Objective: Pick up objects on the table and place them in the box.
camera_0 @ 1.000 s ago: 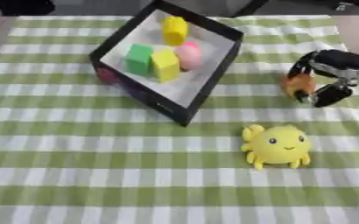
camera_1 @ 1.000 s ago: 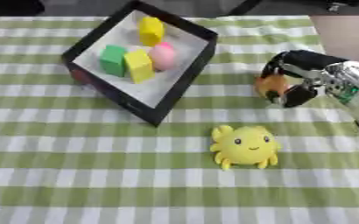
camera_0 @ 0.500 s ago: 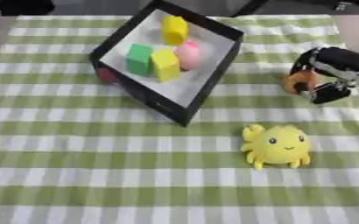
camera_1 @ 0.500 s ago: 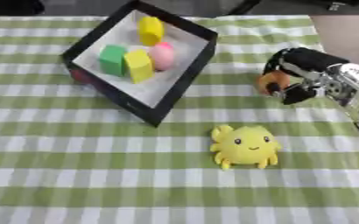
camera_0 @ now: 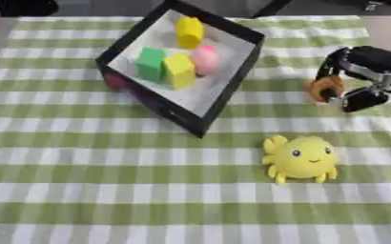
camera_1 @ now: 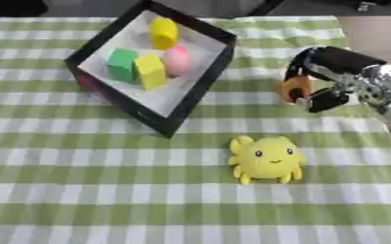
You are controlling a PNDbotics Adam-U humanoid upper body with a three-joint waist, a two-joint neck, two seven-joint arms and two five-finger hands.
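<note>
A green-and-white checked cloth [camera_0: 82, 190] carries a black box [camera_0: 224, 90] with a white floor, holding yellow, green and pink pieces; a yellow toy [camera_0: 302, 158] lies near right.

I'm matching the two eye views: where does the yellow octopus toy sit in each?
Left eye view: the yellow octopus toy lies lower right of centre.
Right eye view: it lies just right of centre, below the middle.
Shared landmark: the black box, whose near corner points down toward the toy's left.
</note>
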